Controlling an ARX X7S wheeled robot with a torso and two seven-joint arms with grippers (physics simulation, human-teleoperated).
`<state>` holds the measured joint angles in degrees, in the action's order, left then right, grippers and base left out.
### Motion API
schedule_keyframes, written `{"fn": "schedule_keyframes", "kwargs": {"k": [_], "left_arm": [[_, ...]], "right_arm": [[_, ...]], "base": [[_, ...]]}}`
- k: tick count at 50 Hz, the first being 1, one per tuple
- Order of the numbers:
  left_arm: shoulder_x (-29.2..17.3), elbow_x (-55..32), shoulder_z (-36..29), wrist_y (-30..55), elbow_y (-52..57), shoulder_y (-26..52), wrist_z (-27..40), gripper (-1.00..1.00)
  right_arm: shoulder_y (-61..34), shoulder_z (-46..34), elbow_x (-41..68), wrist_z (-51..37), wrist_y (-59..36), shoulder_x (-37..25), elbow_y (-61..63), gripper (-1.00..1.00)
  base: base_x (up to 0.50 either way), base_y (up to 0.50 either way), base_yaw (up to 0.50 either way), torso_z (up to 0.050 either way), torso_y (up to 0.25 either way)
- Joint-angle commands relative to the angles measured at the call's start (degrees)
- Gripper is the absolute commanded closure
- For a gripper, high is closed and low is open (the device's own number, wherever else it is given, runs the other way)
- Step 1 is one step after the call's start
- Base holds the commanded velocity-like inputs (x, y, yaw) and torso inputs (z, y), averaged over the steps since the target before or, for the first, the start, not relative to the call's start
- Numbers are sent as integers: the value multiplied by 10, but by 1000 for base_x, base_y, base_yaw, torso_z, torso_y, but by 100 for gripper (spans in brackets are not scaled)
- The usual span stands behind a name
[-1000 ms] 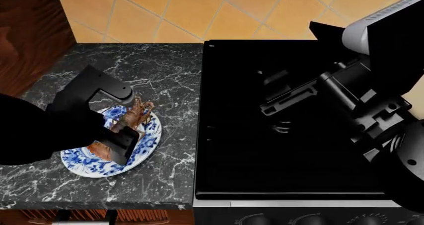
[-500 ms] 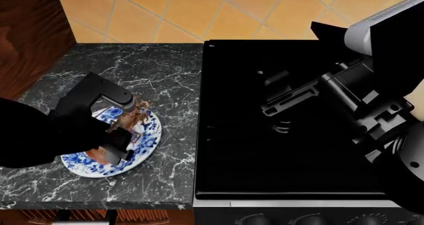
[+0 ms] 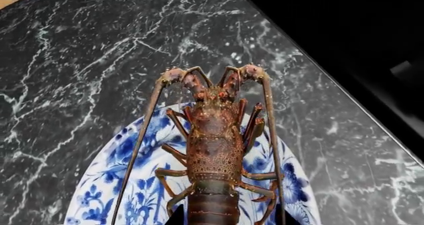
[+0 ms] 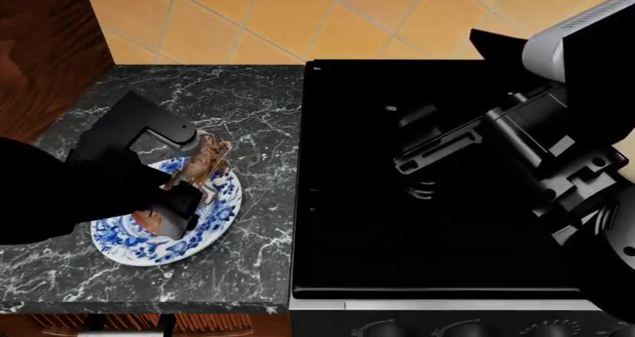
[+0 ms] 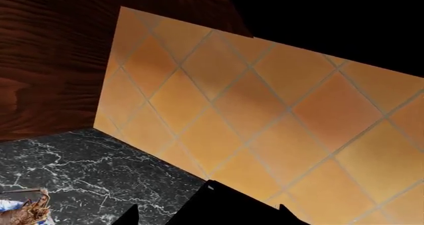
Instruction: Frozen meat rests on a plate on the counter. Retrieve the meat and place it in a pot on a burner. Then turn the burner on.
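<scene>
Left claw (image 4: 189, 192), lower left, looks clamped on the meat (image 4: 204, 166) over the plate (image 4: 139, 249); lift straight, slow. Right claw: over the stove, empty.

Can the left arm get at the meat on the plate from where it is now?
Probably yes. The left gripper sits right over the meat on the plate, with nothing between them. Whether its jaws have shut on it cannot be told.

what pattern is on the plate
White with a dense blue floral pattern on the plate, clearest in the left wrist view, under the meat.
</scene>
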<state>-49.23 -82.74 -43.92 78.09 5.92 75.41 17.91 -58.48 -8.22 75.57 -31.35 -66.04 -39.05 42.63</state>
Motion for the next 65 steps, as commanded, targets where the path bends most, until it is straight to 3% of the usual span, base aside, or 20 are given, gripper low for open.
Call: {"fn": "schedule_keyframes", "kwargs": {"k": [1,12,31,49,65], "left_arm": [[-8,-17,15,-4,15,18,18,100],[-40,-59,58,-38,68,15,50,100],[-103,-122,145,-158,183,-56,101,100],[-124,-140,204,-246,227,-99,117,100],[-115,-135,207,-265,231,-118,115,100]], "right_arm": [[-1,2,6,-5,3,-4,4,-100],[-12,1,20,-20,-6,-14,9,-100],[-41,15,136,-67,-32,-73,37,-100],[-53,28,185,-90,-7,-85,41,-100],[-66,29,199,-103,0,-97,50,-100]], "base": [[0,0,0,0,0],[0,0,0,0,1],[0,0,0,0,1],[0,0,0,0,0],[5,-94,0,0,1]]}}
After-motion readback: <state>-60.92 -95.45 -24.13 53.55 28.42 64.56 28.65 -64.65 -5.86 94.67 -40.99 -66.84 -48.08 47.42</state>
